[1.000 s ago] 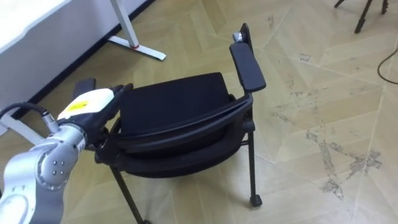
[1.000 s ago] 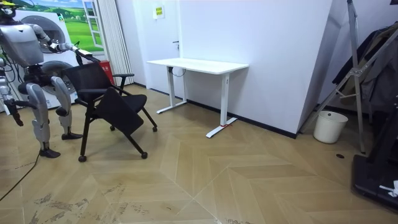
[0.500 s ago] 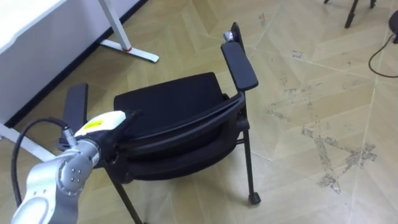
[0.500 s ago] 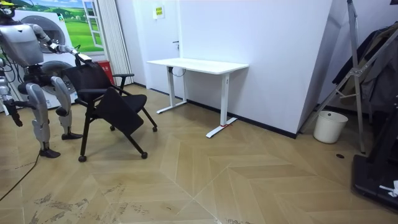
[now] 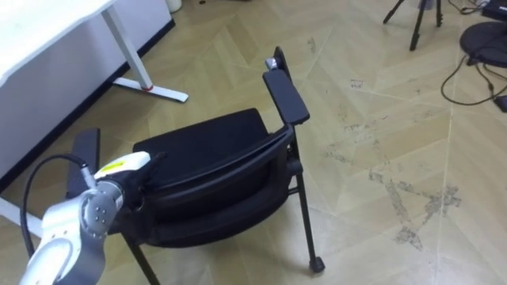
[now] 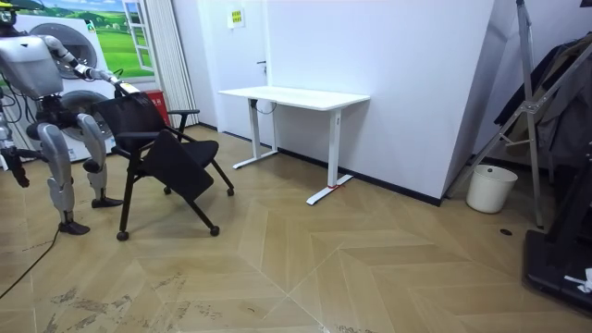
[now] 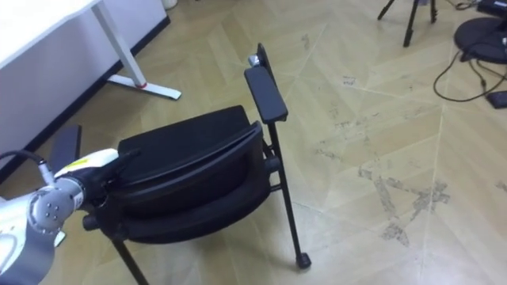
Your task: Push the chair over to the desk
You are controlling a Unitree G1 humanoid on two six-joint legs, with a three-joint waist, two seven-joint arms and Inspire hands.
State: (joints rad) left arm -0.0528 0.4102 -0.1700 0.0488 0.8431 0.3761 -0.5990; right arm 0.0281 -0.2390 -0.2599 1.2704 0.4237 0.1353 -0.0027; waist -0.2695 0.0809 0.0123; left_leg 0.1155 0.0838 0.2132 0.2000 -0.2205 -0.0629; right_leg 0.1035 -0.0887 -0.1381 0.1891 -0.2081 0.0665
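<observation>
1. On the wood floor (image 5: 380,119), the chair (image 5: 214,170) stands near the desk (image 5: 40,32), barely shifted from 1 second ago.
2. The left hand (image 5: 119,168) stays on its back, grip unclear; the right hand (image 6: 15,168) hangs idle.
3. The push has hardly begun.

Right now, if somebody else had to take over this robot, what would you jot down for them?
Left hand: on the top edge of the black chair's backrest, at its left end.
Right hand: hangs low at the robot's side, idle, away from the chair.
Chair: upright on the wooden floor, directly in front of the robot. The white desk stands against the wall beyond it, toward the room view's right.
Done: contact with the backrest is made.
Left: push the chair, probably toward the desk, which it stands well short of.
</observation>
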